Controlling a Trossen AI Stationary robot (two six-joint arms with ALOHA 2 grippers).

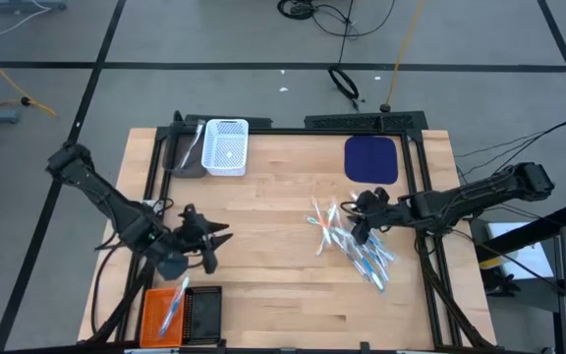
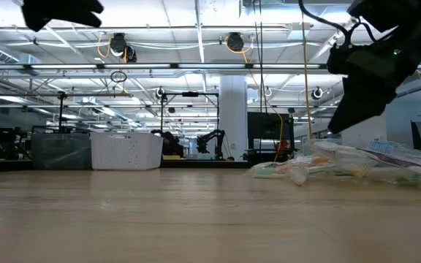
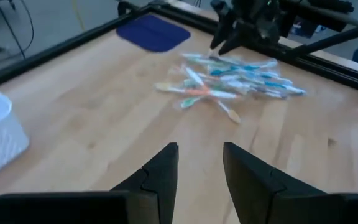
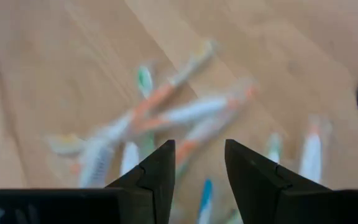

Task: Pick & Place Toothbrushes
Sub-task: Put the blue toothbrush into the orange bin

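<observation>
- While the table [image 1: 263,256] carries everything, its right half holds the pile of toothbrushes [image 1: 350,242], a loose heap near the blue mat [image 1: 371,158]; the white basket [image 1: 226,147] stands at the far edge, the orange basket [image 1: 164,315] at the near left corner with one brush [image 1: 173,309] lying in it.
- The right gripper [image 1: 360,224] hovers over the pile, fingers parted and empty; judging by this, the step in hand is reaching for a brush.
- The left gripper [image 1: 219,239] waits mid-table left, fingers parted, nothing between them.
- The next move calls for lowering onto one brush at the heap's edge; crossed handles could drag a neighbour along.
</observation>
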